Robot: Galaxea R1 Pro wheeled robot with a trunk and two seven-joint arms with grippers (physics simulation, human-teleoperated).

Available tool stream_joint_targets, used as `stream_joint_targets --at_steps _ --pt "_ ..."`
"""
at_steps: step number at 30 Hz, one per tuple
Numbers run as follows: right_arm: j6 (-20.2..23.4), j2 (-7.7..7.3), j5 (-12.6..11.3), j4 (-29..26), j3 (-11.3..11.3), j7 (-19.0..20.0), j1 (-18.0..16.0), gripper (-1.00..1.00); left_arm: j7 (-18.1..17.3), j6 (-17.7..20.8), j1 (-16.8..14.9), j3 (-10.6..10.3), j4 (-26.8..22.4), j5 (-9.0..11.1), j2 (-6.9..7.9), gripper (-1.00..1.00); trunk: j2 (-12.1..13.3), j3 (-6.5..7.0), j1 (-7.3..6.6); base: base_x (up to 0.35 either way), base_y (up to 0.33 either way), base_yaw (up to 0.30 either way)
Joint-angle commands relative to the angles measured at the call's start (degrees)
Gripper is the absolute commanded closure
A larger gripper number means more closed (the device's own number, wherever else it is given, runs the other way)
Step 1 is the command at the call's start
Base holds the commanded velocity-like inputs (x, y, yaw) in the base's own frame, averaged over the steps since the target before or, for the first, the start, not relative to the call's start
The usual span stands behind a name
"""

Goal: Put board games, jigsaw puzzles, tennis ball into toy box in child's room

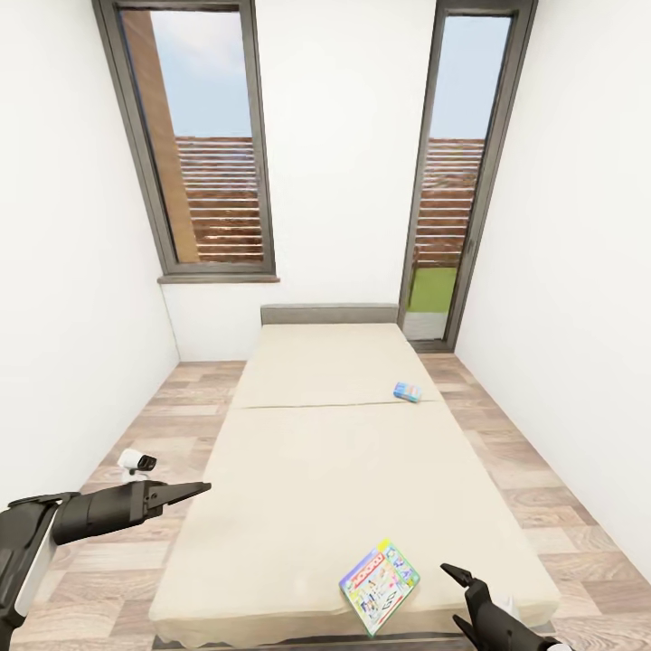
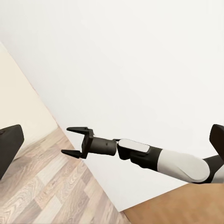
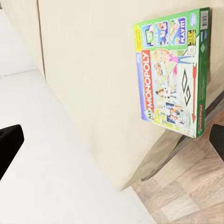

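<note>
So the robot is parked at the foot of the bed [image 1: 344, 470] with both arms held low and out to the sides, I'd guess to keep them off the mattress while it lines up on the nearest game. That one is the green Monopoly box [image 1: 380, 585], lying flat and a bit skewed right by the foot edge, just beside the right pincer [image 1: 459, 597]. The right wrist camera looks straight along the mattress at it, lid up. The right pincer's fingers are spread apart with nothing in them, and the left pincer [image 1: 185, 493] hangs over the floor at the bed's left side; its fingers are wide apart and empty too. The second game, a small blue box [image 1: 408, 391], sits much further up near the right edge, well apart from the first, so it probably needs a drive along the side. Nothing blocks the near box. Two tall windows [image 1: 194, 136] back there, plus some small white thing [image 1: 136, 460] on the wood floor [image 1: 542, 506].
</note>
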Motion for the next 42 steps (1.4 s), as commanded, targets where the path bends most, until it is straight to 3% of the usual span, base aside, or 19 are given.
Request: stream_joint_targets --at_steps 1,7,20,29,34,42 --pt "0.4 0.03 -0.1 0.0 -0.3 0.1 -0.1 -1.00 -0.2 0.6 0.0 0.0 0.0 0.0 0.02 -1.00 -0.5 -0.26 0.23 0.000 0.000 0.000" --pt "0.3 0.03 -0.1 0.0 -0.3 0.1 -0.1 -1.00 -0.2 0.5 0.0 0.0 0.0 0.0 0.02 -1.00 -2.9 -1.34 1.55 0.000 0.000 0.000" --pt "0.4 0.08 -0.6 1.3 -0.3 -0.3 -0.1 -1.00 -0.2 0.5 0.0 0.0 0.0 0.0 0.10 -1.00 -3.7 -1.70 1.99 0.000 0.000 0.000" --pt "0.1 -0.03 -6.0 7.2 -0.4 -0.1 -0.1 -1.00 -0.2 0.6 0.0 0.1 0.0 0.0 0.10 -1.00 -7.3 -3.32 3.97 0.000 0.000 0.000" --pt "0.0 0.01 -6.6 7.6 -0.3 -0.3 -0.1 -1.00 -0.2 0.6 0.0 0.1 0.0 0.0 0.10 -1.00 -9.3 -4.21 5.07 0.000 0.000 0.000" --pt "-0.2 -0.03 -6.7 7.7 -0.3 -0.4 -0.1 -1.00 -0.2 0.5 0.0 0.1 0.0 0.1 0.19 -1.00 -9.3 -4.21 5.07 0.000 0.000 0.000"
